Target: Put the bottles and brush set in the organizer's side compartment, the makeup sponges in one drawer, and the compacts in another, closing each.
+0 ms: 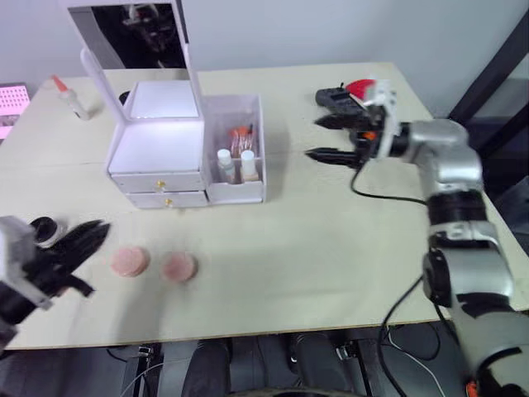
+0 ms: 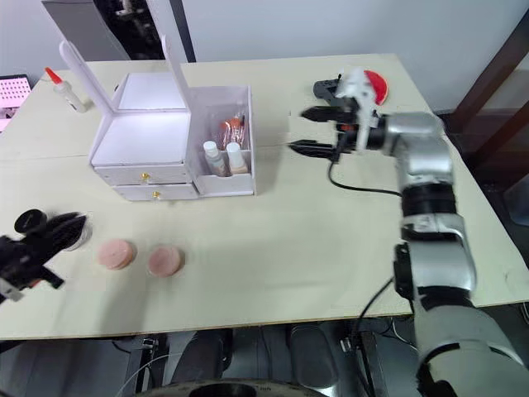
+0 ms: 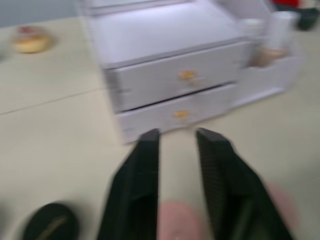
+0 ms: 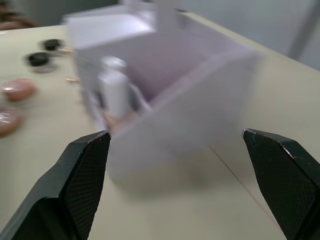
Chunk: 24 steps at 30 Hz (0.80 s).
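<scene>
Bottles [image 1: 235,165] and brushes [image 1: 240,136] already stand in the organizer's [image 1: 157,149] 3 o'clock bin [image 1: 248,192], while sponges [image 1: 130,262] and compacts [image 2: 31,221] lie on the surface [image 1: 331,248] at its 7 o'clock, drawers shut, left claw [image 3: 177,137] slightly parted and empty, right claw [image 4: 175,140] released wide.

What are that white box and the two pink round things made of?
The organizer looks like glossy, slightly see-through white plastic: light glows through its side compartment. The makeup sponges look like soft matte foam or fabric, though that is less certain.
</scene>
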Each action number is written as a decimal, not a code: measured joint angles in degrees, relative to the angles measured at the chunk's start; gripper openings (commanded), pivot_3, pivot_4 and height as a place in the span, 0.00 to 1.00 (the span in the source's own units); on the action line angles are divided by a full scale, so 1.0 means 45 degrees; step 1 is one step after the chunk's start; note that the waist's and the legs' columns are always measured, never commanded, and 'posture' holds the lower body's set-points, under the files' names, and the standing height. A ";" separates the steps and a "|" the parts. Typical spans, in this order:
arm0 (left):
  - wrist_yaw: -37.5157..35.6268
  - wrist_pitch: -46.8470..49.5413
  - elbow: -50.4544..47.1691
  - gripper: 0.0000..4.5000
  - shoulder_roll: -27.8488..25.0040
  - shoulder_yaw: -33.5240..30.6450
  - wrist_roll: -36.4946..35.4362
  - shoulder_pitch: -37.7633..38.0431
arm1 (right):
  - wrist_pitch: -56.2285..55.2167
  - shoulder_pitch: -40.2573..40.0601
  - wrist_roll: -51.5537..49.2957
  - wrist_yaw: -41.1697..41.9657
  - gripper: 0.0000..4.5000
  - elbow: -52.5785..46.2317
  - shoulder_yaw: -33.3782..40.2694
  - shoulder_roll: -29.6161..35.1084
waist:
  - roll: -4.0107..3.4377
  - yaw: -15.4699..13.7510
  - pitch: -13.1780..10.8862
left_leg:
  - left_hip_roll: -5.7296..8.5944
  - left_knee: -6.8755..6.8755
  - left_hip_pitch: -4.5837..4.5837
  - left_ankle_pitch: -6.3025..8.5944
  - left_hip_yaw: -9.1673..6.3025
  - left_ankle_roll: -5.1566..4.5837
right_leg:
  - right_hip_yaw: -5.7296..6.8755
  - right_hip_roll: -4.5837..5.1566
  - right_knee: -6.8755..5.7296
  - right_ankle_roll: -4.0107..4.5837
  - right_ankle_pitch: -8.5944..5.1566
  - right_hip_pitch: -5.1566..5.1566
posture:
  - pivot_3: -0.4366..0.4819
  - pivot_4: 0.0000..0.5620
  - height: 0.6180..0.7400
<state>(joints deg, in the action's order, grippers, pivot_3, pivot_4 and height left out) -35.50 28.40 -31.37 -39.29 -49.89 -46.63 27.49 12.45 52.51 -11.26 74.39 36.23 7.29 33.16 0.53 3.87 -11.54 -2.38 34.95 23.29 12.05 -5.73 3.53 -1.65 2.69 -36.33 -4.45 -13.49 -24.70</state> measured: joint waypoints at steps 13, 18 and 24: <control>-0.1362 -0.3329 0.5031 0.99 0.0941 -0.1709 0.2213 0.0841 | -0.2133 -0.2322 -0.0828 -0.2700 1.00 0.2923 0.2497 0.1952 | 0.0018 0.0058 0.0007 | -0.0022 0.0043 -0.0033 0.0011 0.0251 -0.0013 | -0.0187 0.0000 0.0002 -0.0042 -0.0023 0.0005 | 0.48 0.27 1.00; -0.1303 -0.3280 0.4677 0.99 0.0931 -0.1643 0.2059 0.0522 | -0.1794 -0.1721 -0.0917 -0.2485 1.00 0.2924 0.2215 0.1838 | 0.0022 0.0088 0.0010 | -0.0021 0.0037 -0.0042 0.0011 0.0301 -0.0013 | -0.0242 -0.0003 0.0002 -0.0050 -0.0007 0.0001 | 0.48 0.27 1.00; -0.0620 -0.2358 0.1940 0.99 0.1776 -0.0407 0.1443 0.0492 | 0.2328 -0.1180 -0.1851 -0.1583 1.00 -0.0556 0.0621 0.1052 | 0.0021 0.0039 0.0010 | -0.0028 0.0036 -0.0047 0.0012 0.0307 -0.0016 | -0.0256 -0.0014 0.0000 -0.0077 0.0022 0.0001 | 0.48 0.27 1.00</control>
<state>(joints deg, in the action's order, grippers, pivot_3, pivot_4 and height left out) -38.29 17.79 -22.64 -31.29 -51.73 -40.13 29.71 22.93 47.20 -19.58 67.27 33.73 10.08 37.90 0.63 4.05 -11.50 -2.50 35.11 23.08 12.11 -4.35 3.45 -2.80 2.63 -36.33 -4.80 -13.39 -24.70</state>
